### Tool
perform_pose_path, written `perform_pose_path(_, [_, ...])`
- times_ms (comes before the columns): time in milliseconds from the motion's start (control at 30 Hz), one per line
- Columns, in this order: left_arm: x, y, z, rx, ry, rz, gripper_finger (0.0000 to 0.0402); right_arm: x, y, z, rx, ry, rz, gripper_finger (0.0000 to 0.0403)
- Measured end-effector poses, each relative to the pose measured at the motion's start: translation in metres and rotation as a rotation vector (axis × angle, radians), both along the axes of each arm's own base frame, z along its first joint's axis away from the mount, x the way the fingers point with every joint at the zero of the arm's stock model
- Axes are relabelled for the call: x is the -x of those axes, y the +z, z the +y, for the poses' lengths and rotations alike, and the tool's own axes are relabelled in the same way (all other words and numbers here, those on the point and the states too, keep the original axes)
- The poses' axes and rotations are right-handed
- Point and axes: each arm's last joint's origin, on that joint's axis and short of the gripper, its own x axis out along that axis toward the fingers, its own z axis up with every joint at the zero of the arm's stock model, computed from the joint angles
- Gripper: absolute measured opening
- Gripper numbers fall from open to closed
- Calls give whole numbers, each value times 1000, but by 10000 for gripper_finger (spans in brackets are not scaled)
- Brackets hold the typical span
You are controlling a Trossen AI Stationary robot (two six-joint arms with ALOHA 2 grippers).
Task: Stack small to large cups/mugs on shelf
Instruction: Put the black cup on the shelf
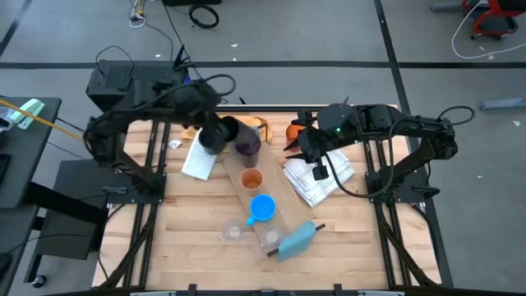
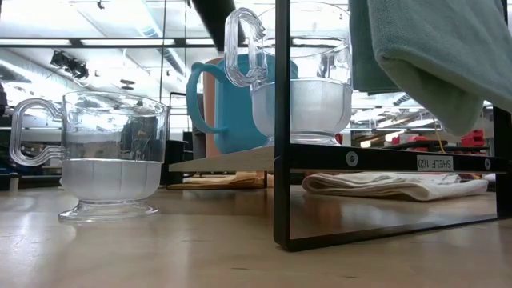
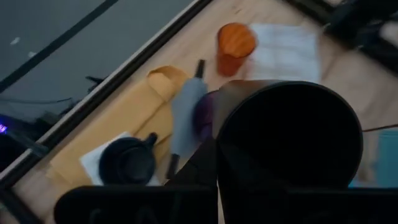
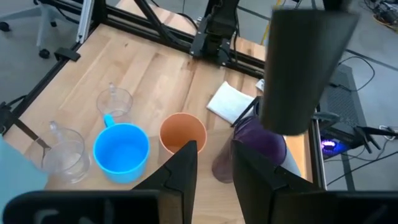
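Clear glasses sit nearest. A black cup is pinched by the left claw above the purple tumbler, which could be toppled if lowered off-centre.

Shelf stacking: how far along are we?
On the shelf: clear glass, blue mug, orange cup, purple tumbler. In hand: left gripper holds the black cup beside the tumbler. Left: second glass, other orange cup, navy mug. Right gripper waits.

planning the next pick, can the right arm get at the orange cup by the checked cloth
Probably yes: the right claw hangs open and empty just beside that orange cup, with nothing visible between them. The left arm, holding the black cup, is off to the other side.
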Motion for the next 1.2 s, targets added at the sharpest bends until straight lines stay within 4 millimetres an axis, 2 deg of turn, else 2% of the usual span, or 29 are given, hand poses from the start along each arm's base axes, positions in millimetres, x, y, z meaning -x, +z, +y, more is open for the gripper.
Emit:
perform_pose_path(167, [-25,-16,11,-7,-36,58,3,0,0,0,-16,-10,1,103])
perform_pose_path(400, [-44,-33,17,12,-77,138,3,0,0,0,-34,-23,2,103])
perform_pose_path(700, [-38,-37,16,11,-77,223,3,0,0,0,-34,-24,3,103])
perform_pose_path(1200, [-38,-36,16,29,-89,212,3,0,-1,0,-43,-30,11,103])
